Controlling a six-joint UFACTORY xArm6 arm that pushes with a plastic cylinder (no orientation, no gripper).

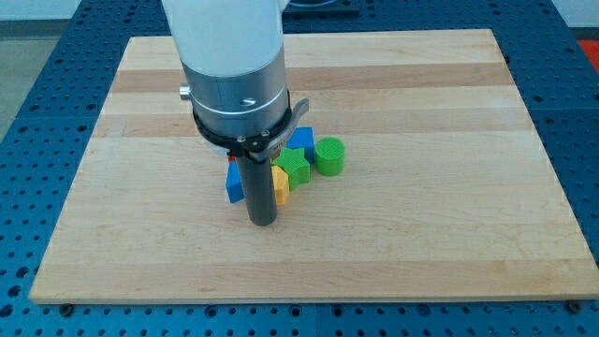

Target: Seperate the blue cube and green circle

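Note:
The blue cube (302, 139) sits just above the board's middle, partly behind the arm's body. The green circle (329, 156), a short cylinder, lies right beside it on the view's right and looks to touch it. My tip (262, 222) rests on the board below and to the left of this cluster, a little below the yellow block (280, 183). The rod hides part of the blocks behind it.
A green star-shaped block (296, 168) lies just below the blue cube. A second blue block (234, 184) lies left of the rod, with a sliver of red block (230, 161) above it. The wooden board (449, 225) ends in blue pegboard all round.

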